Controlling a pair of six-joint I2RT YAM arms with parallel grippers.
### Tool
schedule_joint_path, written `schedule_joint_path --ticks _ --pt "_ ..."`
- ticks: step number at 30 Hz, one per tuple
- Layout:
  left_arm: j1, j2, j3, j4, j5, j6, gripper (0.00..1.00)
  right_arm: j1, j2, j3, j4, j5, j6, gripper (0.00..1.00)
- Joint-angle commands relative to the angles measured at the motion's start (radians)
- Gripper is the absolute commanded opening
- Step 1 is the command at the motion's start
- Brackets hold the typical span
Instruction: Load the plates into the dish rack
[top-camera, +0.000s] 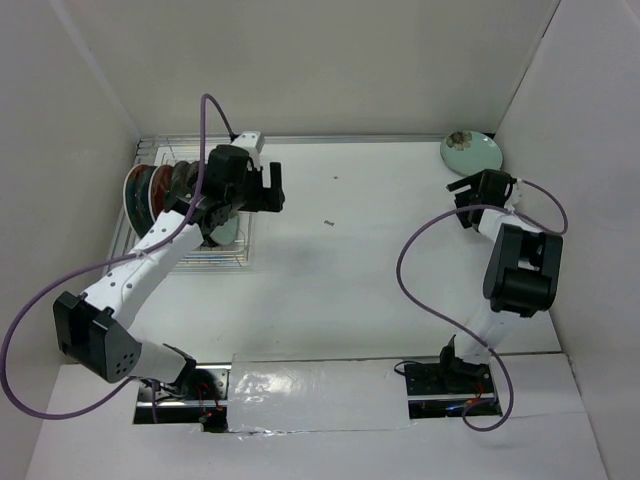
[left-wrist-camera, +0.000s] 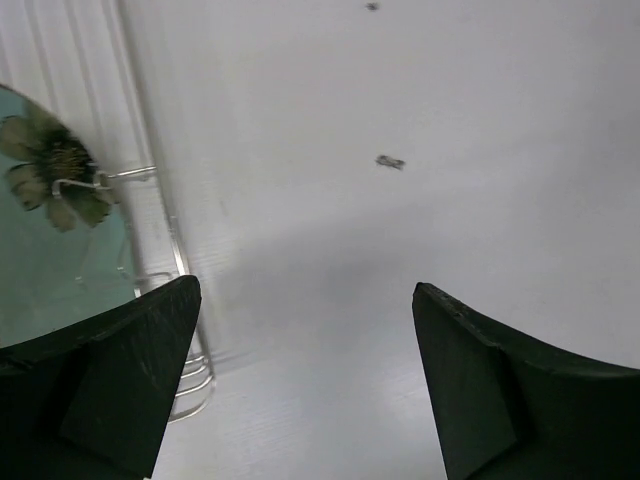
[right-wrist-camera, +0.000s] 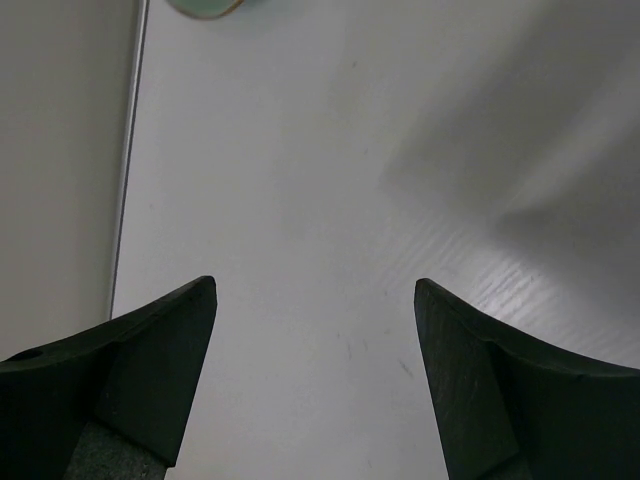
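White wire is mostly what you get of the dish rack (top-camera: 215, 260), sitting at the far-left side of the tabletop (top-camera: 350, 290) near the left wall. A row of plates (top-camera: 150, 190) stands on edge in it (cream-ish, reddish and dark ones, too bunched up for me to count). One flowered mint plate (top-camera: 228, 232) is at the right end of that row, half hidden under the left arm in the top view. The left wrist view shows it better: the flowered mint plate (left-wrist-camera: 40, 250) leans by the rack's wire edge (left-wrist-camera: 178, 262). The left end effector (top-camera: 272, 190) hangs just to the right of the rack with its jaws spread wide and nothing between them. In its own camera the left end effector (left-wrist-camera: 305, 385) frames mostly bare tabletop. There's a tiny dark speck (left-wrist-camera: 390, 162) on the surface further out. Over on the right, a second mint plate (top-camera: 472, 152) lies flat in the far-right corner, well apart from the rack. The right end effector (top-camera: 458, 200) sits near it, pointing left, also open and empty. Its wrist view only catches that plate's rim (right-wrist-camera: 205, 6) at the very top, with the right end effector (right-wrist-camera: 315, 385) over plain white.
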Motion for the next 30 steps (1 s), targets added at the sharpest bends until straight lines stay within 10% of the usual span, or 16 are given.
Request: schedule_joint_path --ticks 1,13,23,30 --pt "-0.019 -0.075 -0.026 0.058 0.166 -0.042 1.00 -0.023 0.076 0.094 0.123 0.053 0.079 0.86" --pt "-0.038 -0.137 -0.238 0.164 0.367 -0.115 1.00 -0.023 0.437 0.342 0.180 0.217 0.349 0.80" --pt "-0.038 -0.137 -0.278 0.164 0.358 -0.160 1.00 0.027 0.690 0.755 -0.122 0.332 0.493 0.73" --pt "-0.038 -0.137 -0.287 0.155 0.336 -0.160 1.00 0.036 0.701 0.713 -0.113 0.329 0.553 0.24"
